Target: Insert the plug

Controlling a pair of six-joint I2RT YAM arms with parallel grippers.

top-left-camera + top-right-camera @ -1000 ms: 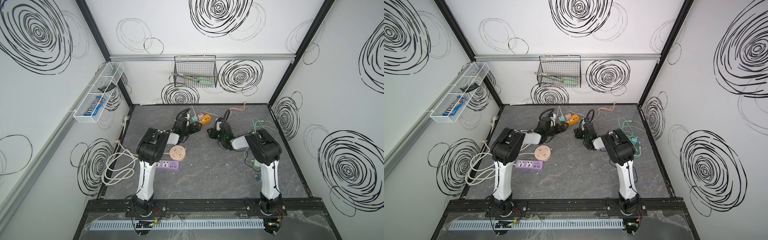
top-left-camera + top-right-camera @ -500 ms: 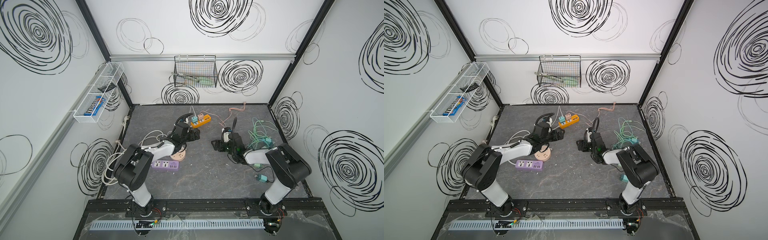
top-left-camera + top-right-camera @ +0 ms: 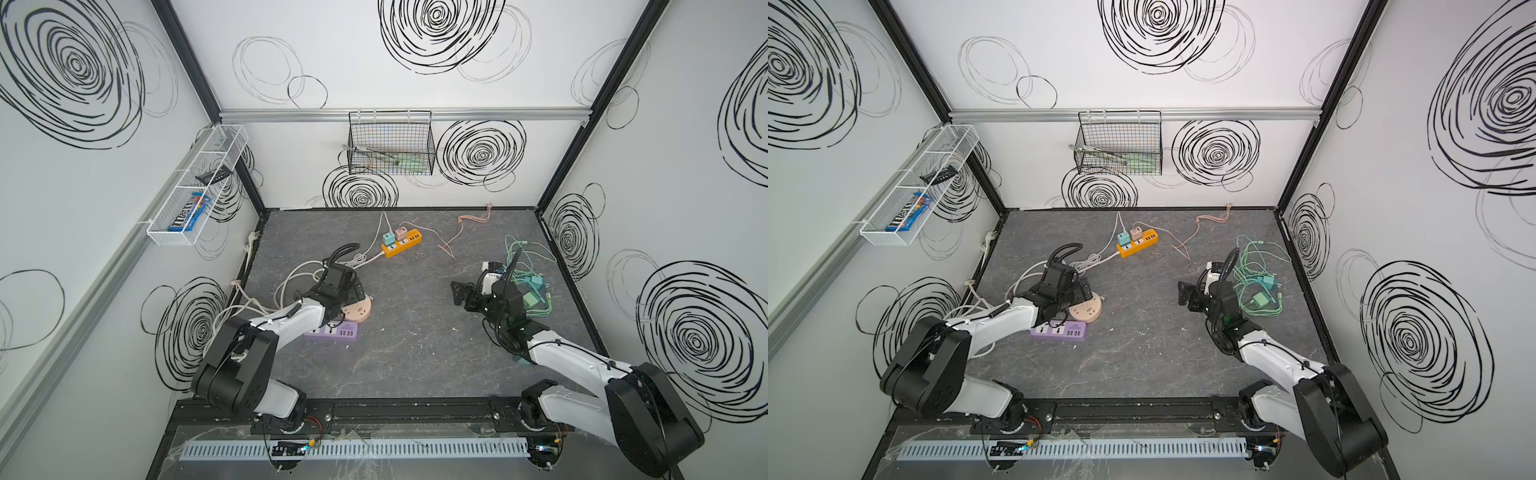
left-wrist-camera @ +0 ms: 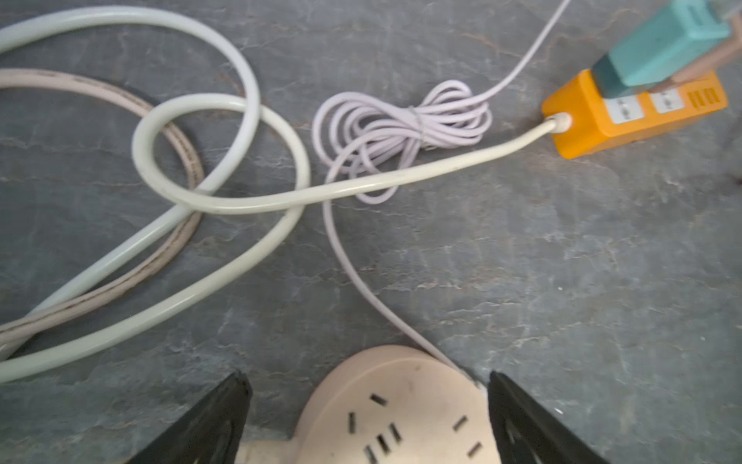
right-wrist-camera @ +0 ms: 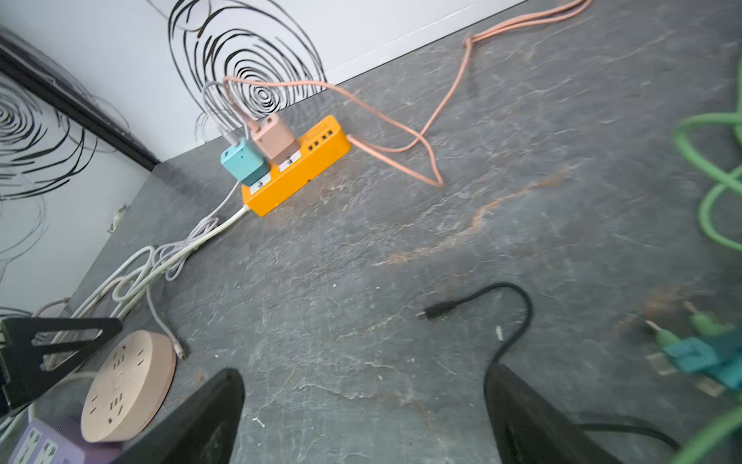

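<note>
Left jaws: spread wide on the left gripper (image 4: 367, 375). I see the round pink socket (image 4: 401, 413) between the 2 fingers and cannot tell whether either one touches it.
Right jaws: spread wide on the right gripper (image 5: 363, 369). I see grey tabletop (image 5: 401, 241) and a short black cable between the 2 fingers, with nothing held.
Plug: the pink adapter (image 5: 273, 136) stands seated in the orange power strip (image 5: 299, 168), just beside the teal adapter (image 5: 243, 160). Both grippers are well apart from it.
Strip position: near the back wall in both top views, with its white cord (image 4: 401, 176) running toward the left arm.
Pink cable (image 5: 421, 132): loops from the adapter across the table toward the back.
Left side: the purple power strip (image 3: 332, 332) lies against the round socket.
Right side: green cables (image 3: 525, 270) and 1 short black cable (image 5: 506, 305) lie near the right gripper.
</note>
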